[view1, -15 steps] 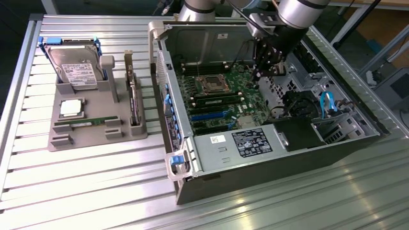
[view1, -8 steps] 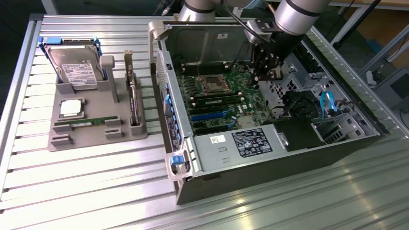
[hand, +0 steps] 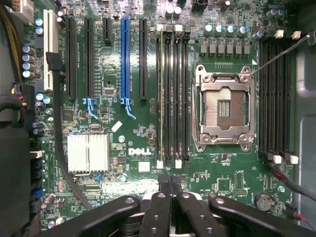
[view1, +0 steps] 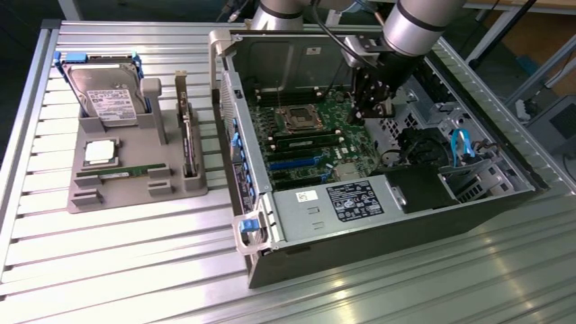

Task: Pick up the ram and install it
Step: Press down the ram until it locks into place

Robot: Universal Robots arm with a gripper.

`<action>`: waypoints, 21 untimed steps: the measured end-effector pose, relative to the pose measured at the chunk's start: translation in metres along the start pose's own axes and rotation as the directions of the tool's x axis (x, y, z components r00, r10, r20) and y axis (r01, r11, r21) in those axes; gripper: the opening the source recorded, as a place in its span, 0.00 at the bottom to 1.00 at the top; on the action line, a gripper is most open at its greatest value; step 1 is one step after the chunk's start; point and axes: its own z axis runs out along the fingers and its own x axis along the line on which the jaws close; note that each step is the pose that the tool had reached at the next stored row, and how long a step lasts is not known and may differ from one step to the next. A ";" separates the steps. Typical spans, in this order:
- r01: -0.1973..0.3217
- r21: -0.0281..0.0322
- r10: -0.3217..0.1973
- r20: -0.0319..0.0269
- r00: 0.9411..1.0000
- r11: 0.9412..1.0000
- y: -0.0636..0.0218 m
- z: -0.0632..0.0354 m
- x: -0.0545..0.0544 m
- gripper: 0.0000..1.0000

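While the gripper (hand: 170,190), fingers together and holding nothing, is hovering over the motherboard (hand: 123,138), the ram (view1: 121,172) is lying at the exterior view's left, needing an end-square grasp.

You're seeing a ribbed, shiny metal table (view1: 117,250), matt grey plastic tray (view1: 126,192), glossy green mobo (hand: 148,143) w/ bare-metal CPU socket (hand: 224,111).

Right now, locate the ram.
Exterior view's left: the ram lies in the grey holder, next to the silver processor chip, outside the computer case.
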 end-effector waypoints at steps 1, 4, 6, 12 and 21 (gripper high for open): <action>0.000 0.000 0.000 0.000 1.000 1.000 0.0000 0.0010 0.000 0.10; 0.000 0.000 0.000 0.000 1.000 1.000 -0.0001 0.0035 0.000 0.10; 0.000 0.000 0.000 0.000 1.000 1.000 -0.0001 0.0050 0.000 0.10; 0.000 0.000 0.000 0.000 1.000 1.000 -0.0003 0.0106 0.001 0.10; 0.000 0.000 0.000 0.000 1.000 1.000 0.0004 0.0118 0.001 0.10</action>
